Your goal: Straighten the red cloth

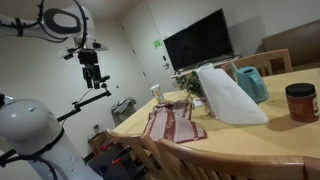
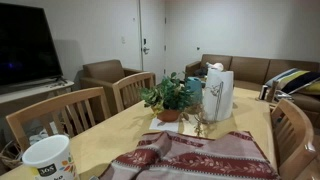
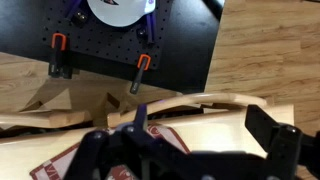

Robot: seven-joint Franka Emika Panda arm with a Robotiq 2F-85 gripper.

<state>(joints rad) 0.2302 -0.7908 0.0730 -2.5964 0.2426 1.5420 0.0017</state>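
Lying wrinkled on the table (image 1: 262, 138), the red cloth (image 1: 172, 123) is untouched; the gripper (image 1: 96, 82) is held well apart above, jaws spread.

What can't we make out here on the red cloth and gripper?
Exterior view: the red cloth has its near edge cut off by the bottom of the frame.
Wrist view: the gripper hides most of the cloth; only patches show at lower left.
Exterior view: the cloth's wrinkles are too small and blurred to read.
Exterior view: the white cup has its base cut off by the bottom edge.
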